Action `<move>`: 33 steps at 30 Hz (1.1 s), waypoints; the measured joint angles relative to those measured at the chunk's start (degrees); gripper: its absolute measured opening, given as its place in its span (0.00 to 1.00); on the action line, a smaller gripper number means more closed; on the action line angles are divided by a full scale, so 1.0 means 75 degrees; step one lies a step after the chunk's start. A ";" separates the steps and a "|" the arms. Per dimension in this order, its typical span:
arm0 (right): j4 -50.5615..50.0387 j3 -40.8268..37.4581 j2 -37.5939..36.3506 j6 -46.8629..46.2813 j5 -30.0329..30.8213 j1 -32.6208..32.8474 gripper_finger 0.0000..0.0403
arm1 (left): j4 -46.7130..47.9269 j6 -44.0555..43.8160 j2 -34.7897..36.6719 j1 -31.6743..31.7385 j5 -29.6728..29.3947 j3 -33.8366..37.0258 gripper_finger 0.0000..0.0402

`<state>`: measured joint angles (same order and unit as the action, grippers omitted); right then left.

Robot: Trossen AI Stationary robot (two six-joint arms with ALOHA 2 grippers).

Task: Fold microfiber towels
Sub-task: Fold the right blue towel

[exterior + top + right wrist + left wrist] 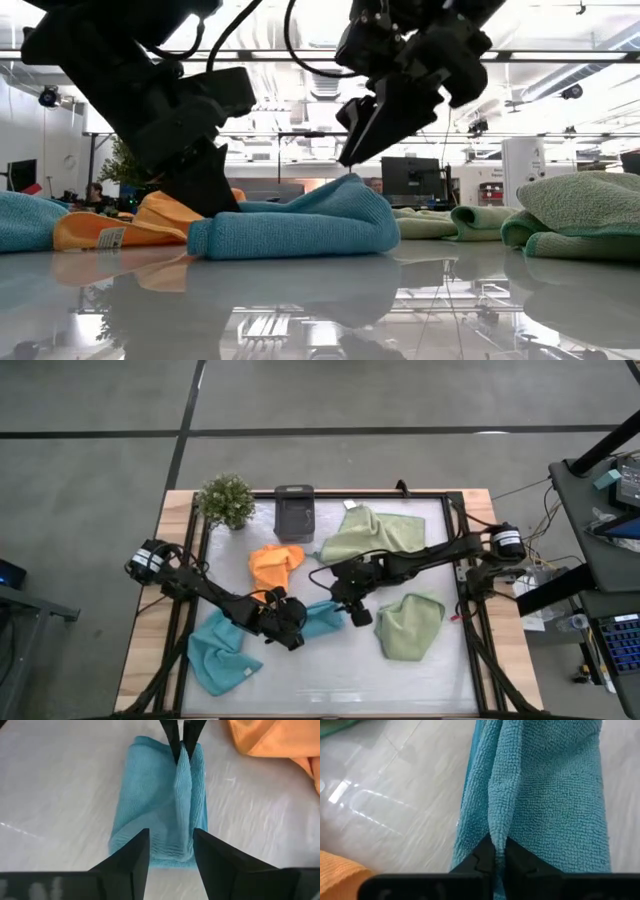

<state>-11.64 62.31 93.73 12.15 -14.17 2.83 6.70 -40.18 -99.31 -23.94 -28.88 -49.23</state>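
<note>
A light blue towel [322,618], bunched into a narrow strip, lies on the white table between my two grippers; it also shows in the low view [300,225]. My left gripper [298,630] is shut on the strip's left end [498,832]. My right gripper [357,614] is open at the strip's right end; its fingers [135,860] stand on either side of a raised ridge of the cloth [184,795], just above it in the low view [360,140]. I cannot tell whether they touch it. My left gripper pinches a raised ridge of the blue towel [498,832] between its two fingers, at the end of the strip toward the table's left. The fingers come slanting down from the left and lie along the strip. The rest of the towel lies slack on the table.
A second light blue towel [220,650] lies at the near left and an orange one [275,565] behind the left gripper. Sage green towels lie at the far middle [375,532] and near right [410,625]. A potted plant [227,500] and a dark grey box [294,512] stand at the far edge.
</note>
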 joint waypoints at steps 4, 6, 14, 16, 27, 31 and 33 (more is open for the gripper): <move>0.0963 -0.0394 0.0163 -0.0079 0.0101 0.0000 0.34 | -0.0022 -0.0007 0.0000 0.0000 0.0006 0.0000 0.00; 0.1354 -0.0551 0.0287 -0.0079 0.0141 -0.0009 0.34 | -0.0024 -0.0058 0.0000 0.0000 0.0009 0.0000 0.00; 0.1858 -0.0625 0.0778 0.0310 0.0905 -0.0134 0.13 | -0.0028 -0.0363 0.0012 0.0000 0.0343 0.0008 0.00; 0.1875 -0.0619 0.0819 0.0443 0.0904 -0.0148 0.05 | -0.0024 -0.0432 0.0015 0.0000 0.0396 0.0015 0.00; 0.2305 -0.0610 0.1436 0.0461 0.0897 -0.0216 0.02 | -0.0012 -0.1853 0.0079 0.0006 0.0443 0.0163 0.01; 0.2360 -0.0605 0.1489 0.0379 0.0898 -0.0230 0.02 | -0.0003 -0.1865 0.0160 0.0006 0.0472 0.0222 0.08; 0.2360 -0.0605 0.1486 0.0381 0.0900 -0.0230 0.02 | 0.0062 -0.1865 0.0227 0.0006 0.0490 0.0251 0.13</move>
<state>6.06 57.78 104.88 15.00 -7.42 1.10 7.17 -54.17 -97.61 -23.90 -25.21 -47.35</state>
